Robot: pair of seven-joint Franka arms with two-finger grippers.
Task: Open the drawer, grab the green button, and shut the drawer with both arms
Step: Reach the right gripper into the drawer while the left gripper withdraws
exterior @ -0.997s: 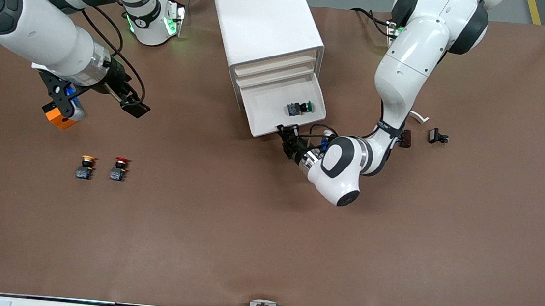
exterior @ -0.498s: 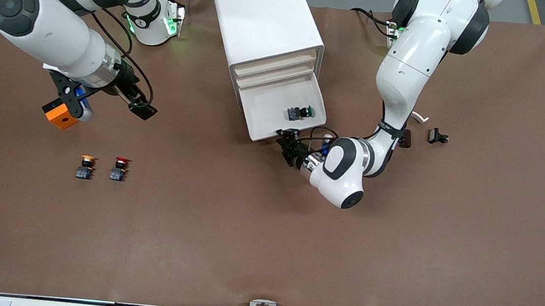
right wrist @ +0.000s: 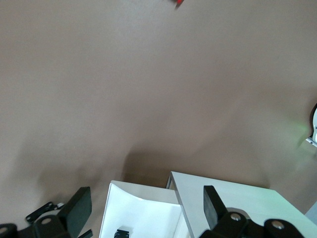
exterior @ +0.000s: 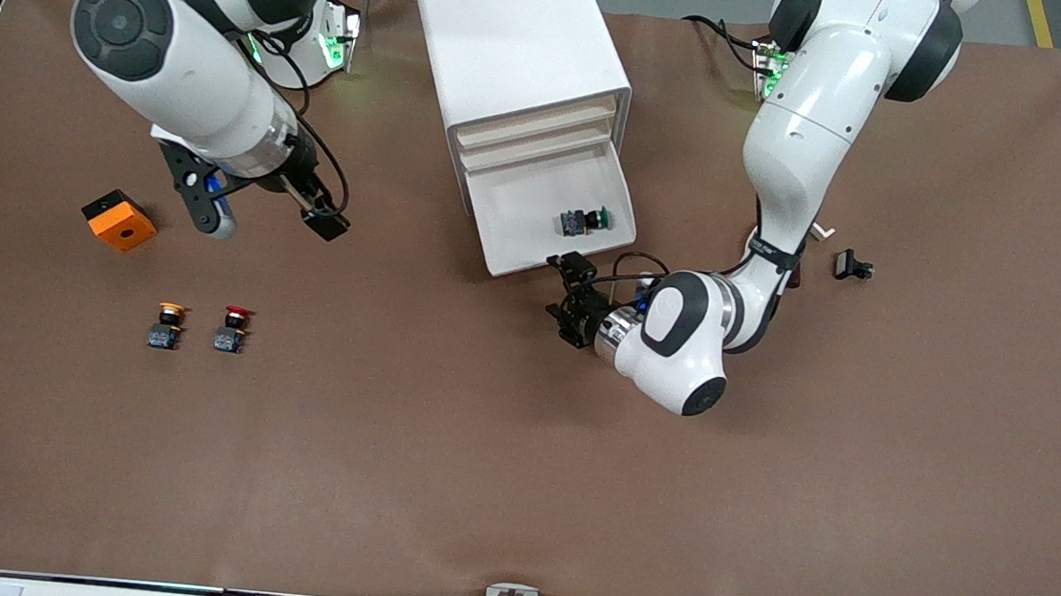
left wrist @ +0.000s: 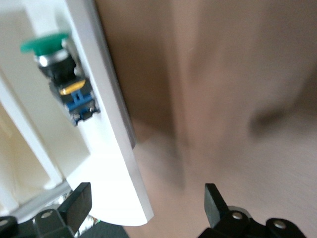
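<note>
I see the drawer (exterior: 552, 218) pulled out, the button (exterior: 583, 219) lying inside. My left claw (exterior: 570, 298) hangs wide beside the drawer's front; my right claw (exterior: 321, 219), wide, hovers over the desk (exterior: 514, 489). The button looks light, rigid; I'd pinch its body.
</note>
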